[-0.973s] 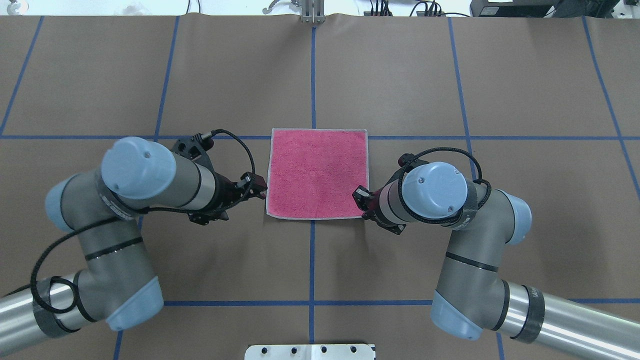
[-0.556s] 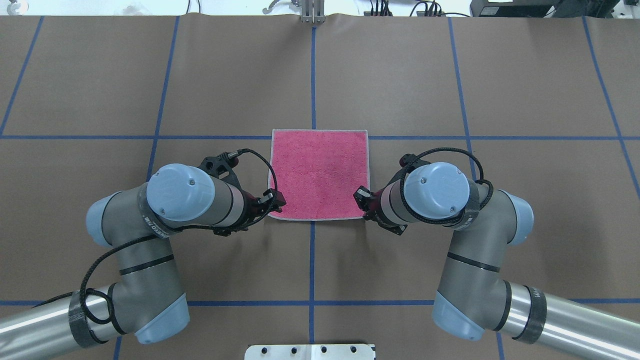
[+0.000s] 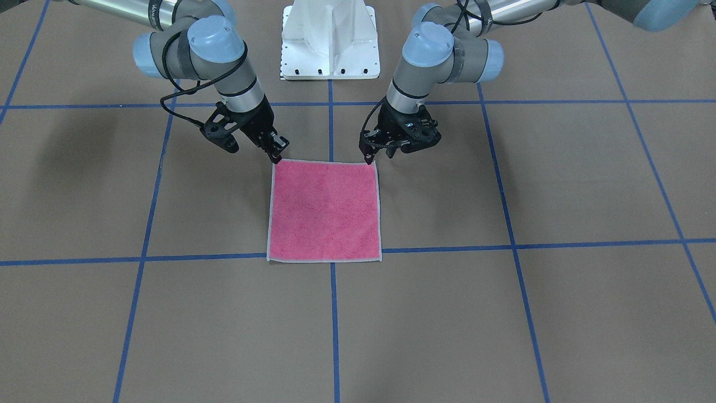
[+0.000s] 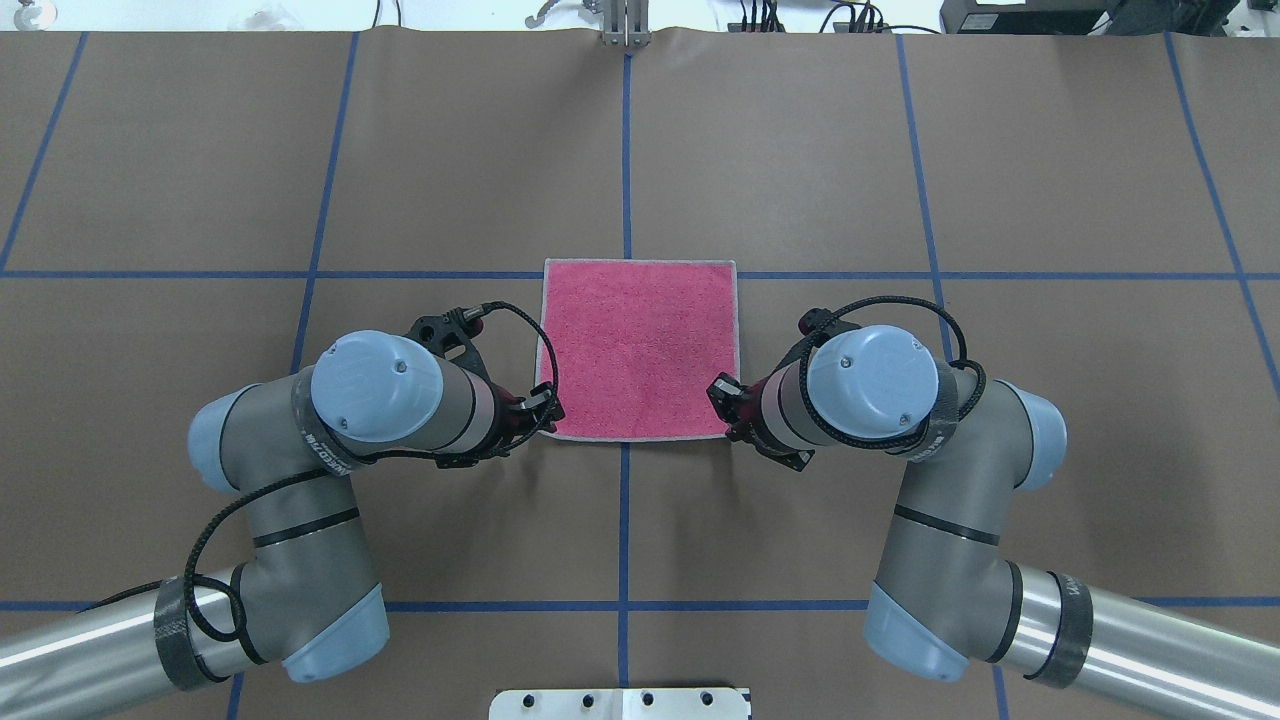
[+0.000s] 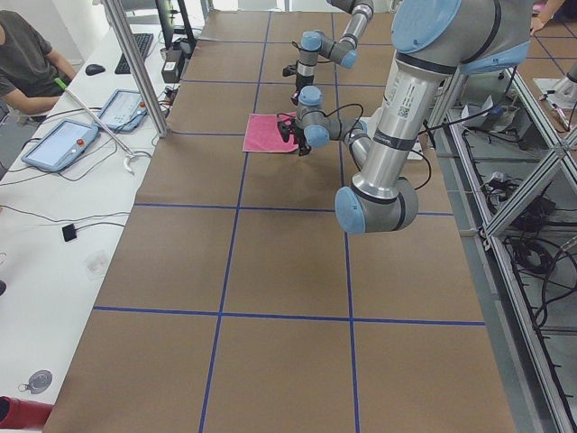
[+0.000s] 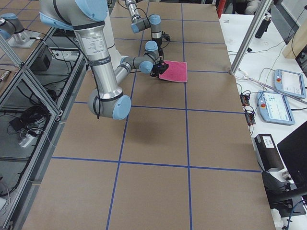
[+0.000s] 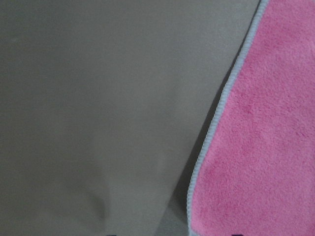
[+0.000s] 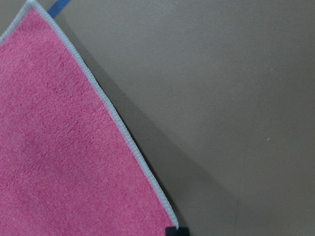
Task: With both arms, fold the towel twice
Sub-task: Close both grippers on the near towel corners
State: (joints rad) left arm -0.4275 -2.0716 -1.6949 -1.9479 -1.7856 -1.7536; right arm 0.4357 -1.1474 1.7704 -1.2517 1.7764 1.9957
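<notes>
A brown surface (image 4: 640, 150) fills our view, marked into big squares by blue tape (image 4: 625, 520). Nearest us, at the robot's edge, sits the white base (image 4: 620, 703). From either side of it the left arm (image 4: 375, 390) and the right arm (image 4: 870, 380) bend inward, wrists pointing down and toward each other.

The left tool (image 4: 550, 408) is low over the near left corner of the towel (image 4: 640, 350), and the right tool (image 4: 718, 392) is low at the near right corner. From the front we see both sets of black tips right at the towel's near edge. We cannot tell how wide either tool stands, and neither has lifted any cloth. In the right wrist view one dark fingertip (image 8: 176, 231) sits just off the corner, beside the grey edging. The left wrist view shows only the edging running slantwise, with pink pile on one side and bare surface on the other.

The towel lies flat and unfolded, pink face up, a neat square astride the centre tape line. Its near edge is between the two tools; its far edge runs along the cross line of tape.

Beyond the far rim we make out cables (image 4: 760, 15). In the left side view a person (image 5: 27, 54) sits at a white bench.
</notes>
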